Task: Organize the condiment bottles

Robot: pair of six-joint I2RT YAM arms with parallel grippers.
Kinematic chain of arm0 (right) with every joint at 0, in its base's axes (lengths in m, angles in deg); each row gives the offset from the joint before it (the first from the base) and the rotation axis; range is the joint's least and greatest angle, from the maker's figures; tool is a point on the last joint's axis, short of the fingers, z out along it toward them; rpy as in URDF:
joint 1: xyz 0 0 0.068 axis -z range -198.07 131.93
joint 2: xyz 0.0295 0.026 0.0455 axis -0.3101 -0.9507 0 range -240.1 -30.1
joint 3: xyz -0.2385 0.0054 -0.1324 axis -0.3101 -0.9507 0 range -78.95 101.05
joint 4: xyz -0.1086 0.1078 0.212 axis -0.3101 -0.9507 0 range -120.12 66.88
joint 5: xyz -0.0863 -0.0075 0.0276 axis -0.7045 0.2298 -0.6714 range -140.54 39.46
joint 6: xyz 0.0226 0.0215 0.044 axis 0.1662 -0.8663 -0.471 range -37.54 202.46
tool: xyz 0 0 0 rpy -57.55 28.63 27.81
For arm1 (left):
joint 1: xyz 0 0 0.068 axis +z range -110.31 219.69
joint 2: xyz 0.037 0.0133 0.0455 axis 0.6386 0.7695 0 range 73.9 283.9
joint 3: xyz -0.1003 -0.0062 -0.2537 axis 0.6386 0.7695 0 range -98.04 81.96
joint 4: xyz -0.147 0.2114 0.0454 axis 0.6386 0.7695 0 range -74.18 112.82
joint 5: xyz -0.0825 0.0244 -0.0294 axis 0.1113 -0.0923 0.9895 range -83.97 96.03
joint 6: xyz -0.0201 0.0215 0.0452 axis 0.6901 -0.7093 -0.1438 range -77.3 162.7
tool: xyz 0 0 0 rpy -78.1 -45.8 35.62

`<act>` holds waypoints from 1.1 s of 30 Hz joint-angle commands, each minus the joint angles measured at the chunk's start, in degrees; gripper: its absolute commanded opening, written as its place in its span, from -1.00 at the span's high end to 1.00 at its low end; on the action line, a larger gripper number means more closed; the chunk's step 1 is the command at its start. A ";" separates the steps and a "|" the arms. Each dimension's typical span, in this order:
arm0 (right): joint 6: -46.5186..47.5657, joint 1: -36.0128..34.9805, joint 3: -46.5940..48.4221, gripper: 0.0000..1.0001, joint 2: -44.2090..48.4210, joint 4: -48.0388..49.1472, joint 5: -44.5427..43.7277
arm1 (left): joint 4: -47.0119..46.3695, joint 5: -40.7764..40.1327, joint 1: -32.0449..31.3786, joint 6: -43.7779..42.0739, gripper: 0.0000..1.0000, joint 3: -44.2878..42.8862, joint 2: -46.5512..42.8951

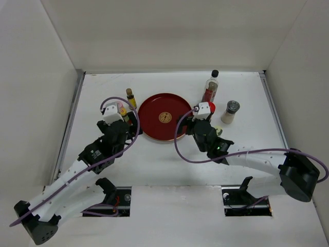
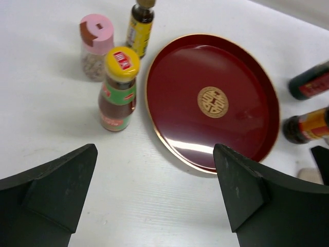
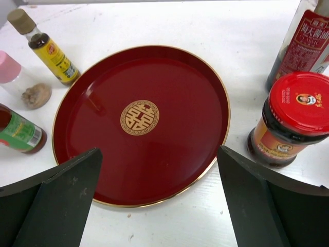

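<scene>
- Left gripper (image 2: 154, 154) wide open, empty; red sauce bottle (image 2: 118, 90) stands near pink-capped jar (image 2: 96, 46); a finger could topple either.
- Right gripper (image 3: 159, 154) wide open, empty; could nudge red-lidded jar (image 3: 290, 118).

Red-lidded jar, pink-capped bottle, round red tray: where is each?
red-lidded jar (image 3: 299, 103): right wrist view, on its red lid.
pink-capped bottle (image 2: 96, 32): left wrist view, on its pink cap.
round red tray (image 1: 153, 110): top external view, bare floor left of emblem.

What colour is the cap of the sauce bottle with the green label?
Yellow cap with a red mark; clearest in the left wrist view.
</scene>
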 commanded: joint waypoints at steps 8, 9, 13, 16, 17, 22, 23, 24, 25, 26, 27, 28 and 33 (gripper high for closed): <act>4.89 -4.62 -1.71 -0.42 0.65 12.23 0.36 | -2.12 -0.55 5.48 -3.94 -1.00 4.35 -7.76; 4.37 -4.62 -1.80 -0.12 1.09 11.89 0.54 | -1.77 -0.98 5.48 -4.38 -1.00 4.08 -7.50; 4.01 -4.62 -2.33 0.62 3.72 10.65 0.36 | -3.17 -5.11 5.48 -5.88 -1.00 4.17 -7.76; 2.35 -3.39 -2.94 0.85 5.04 10.04 0.54 | -6.85 -5.47 5.92 -7.72 -1.00 4.08 -6.97; 1.64 -3.04 -2.95 0.85 5.31 9.34 0.54 | -8.17 -5.38 5.92 -8.51 -0.97 4.25 -6.53; 1.20 -2.69 -3.12 0.41 6.89 8.80 0.54 | -11.78 -4.86 6.44 -10.71 0.02 4.43 -2.67; 1.20 -2.69 -3.47 0.23 7.33 9.33 0.54 | -12.22 -3.99 6.53 -11.15 -0.02 4.08 -1.09; 1.20 -2.77 -3.73 0.09 7.59 9.77 0.62 | -12.75 -3.02 6.53 -11.33 -0.09 3.64 0.40; 1.29 -2.77 -4.08 -0.07 7.86 10.12 1.06 | -13.28 -2.23 6.62 -11.42 -0.21 3.29 1.72; 1.29 -2.69 -4.26 -0.19 7.86 10.38 1.76 | -13.81 -1.70 6.79 -11.68 -0.32 2.94 3.13; 1.29 -2.60 -4.26 -0.27 7.77 10.39 2.46 | -14.25 -1.87 7.06 -12.03 -0.39 2.50 4.62; 1.29 -2.60 -4.26 -0.32 7.42 10.39 2.91 | -14.51 -2.13 7.41 -12.29 -0.42 2.15 5.85; 1.29 -2.60 -3.56 -0.39 5.22 10.39 3.17 | -18.11 -3.54 10.13 -12.82 -0.41 1.97 9.82</act>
